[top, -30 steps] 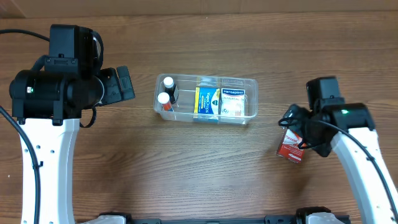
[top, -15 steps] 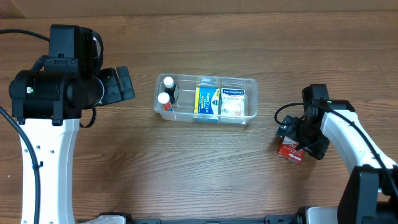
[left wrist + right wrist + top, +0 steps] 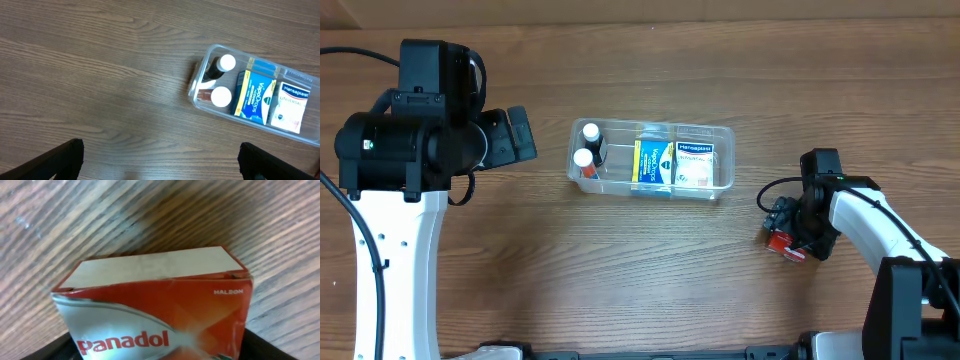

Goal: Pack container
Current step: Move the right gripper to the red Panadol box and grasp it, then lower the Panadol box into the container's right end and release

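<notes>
The clear container [image 3: 725, 158] lies at the table's middle, also in the left wrist view [image 3: 197, 86]. It holds two white-capped bottles [image 3: 586, 145], a blue and yellow box [image 3: 652, 162] and a white Hansaplast box [image 3: 695, 164]. A red Panadol box [image 3: 779, 242] lies on the table to the right. My right gripper [image 3: 792, 230] is open and low over it, with its fingers on either side of the box [image 3: 160, 305]. My left gripper [image 3: 520, 136] is open and empty, held high to the left of the container.
The wooden table [image 3: 640, 280] stretches round the container. The right arm's black cable [image 3: 772, 190] loops just left of the right gripper.
My right arm has swung in and come down over the Panadol box, so its fingers now straddle it. The left arm and the container have not moved.
</notes>
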`<state>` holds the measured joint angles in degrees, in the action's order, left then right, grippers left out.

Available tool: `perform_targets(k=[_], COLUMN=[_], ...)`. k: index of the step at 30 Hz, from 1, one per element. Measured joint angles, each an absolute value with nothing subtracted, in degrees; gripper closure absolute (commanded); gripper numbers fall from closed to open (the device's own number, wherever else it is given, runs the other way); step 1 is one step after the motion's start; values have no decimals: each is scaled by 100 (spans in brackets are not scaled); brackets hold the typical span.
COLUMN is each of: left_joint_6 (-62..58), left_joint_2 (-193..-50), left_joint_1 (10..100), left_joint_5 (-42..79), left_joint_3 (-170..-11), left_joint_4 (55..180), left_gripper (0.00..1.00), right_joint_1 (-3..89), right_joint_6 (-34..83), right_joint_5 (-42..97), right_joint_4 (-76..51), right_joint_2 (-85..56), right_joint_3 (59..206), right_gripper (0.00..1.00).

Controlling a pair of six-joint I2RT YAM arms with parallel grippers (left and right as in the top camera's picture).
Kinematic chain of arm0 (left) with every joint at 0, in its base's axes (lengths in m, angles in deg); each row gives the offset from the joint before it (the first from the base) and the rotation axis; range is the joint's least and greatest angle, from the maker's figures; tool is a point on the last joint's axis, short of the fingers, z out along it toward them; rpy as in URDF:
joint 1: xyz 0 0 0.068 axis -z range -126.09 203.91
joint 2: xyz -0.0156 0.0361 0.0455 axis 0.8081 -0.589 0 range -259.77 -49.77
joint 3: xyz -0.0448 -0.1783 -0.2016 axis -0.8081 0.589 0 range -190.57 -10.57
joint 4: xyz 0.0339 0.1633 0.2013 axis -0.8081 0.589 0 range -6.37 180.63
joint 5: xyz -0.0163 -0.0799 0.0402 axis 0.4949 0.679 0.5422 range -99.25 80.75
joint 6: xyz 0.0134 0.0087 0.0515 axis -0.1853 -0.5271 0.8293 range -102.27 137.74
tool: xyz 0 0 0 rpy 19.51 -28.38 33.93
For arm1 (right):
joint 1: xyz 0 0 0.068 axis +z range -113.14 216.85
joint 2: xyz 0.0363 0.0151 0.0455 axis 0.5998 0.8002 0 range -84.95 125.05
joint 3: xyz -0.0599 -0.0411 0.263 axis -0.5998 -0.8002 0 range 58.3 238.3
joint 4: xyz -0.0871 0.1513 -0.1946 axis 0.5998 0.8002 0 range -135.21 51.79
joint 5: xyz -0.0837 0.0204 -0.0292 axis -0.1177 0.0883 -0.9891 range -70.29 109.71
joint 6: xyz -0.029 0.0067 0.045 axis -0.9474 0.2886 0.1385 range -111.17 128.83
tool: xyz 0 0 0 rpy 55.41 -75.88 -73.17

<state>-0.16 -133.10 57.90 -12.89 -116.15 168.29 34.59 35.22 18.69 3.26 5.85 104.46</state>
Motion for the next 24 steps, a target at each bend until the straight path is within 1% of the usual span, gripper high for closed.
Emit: perform_targets(k=[2,5,10,12,15,19,21,24], left_joint_6=[-16,-16,-16,-16,-16,-16,-16,-16], left_joint_2=[-13310,-13310,-13310,-13310,-13310,-13310,-13310,-13310], left_joint_1=[5790,5790,5790,5790,5790,5790,5790,5790], left_joint_5=[-1289,-1289,-1289,-1289,-1289,-1289,-1289,-1289], left_joint_3=[-11615,-11615,-11615,-11615,-11615,-11615,-11615,-11615], left_joint_4=[16832,16829,16832,16834,16825,16825,16827,16832], left_gripper=[0,0,0,0,0,0,0,0], right_joint_1=[3459,3459,3459,3464,3608,4235,4644,5247], right_joint_6=[3538,3516,3514,3498,3376,3070,2969,2897], right_joint_5=[1885,1889,1963,2053,2127,2143,2171,2234], right_joint_4=[302,274,269,615,1373,2044,2070,1751], right_joint_2=[585,585,585,588,592,590,557,443], right_joint_3=[10446,10446,10472,10682,11578,13628,14386,14839], right_gripper=[32,35,33,33,33,33,33,33])
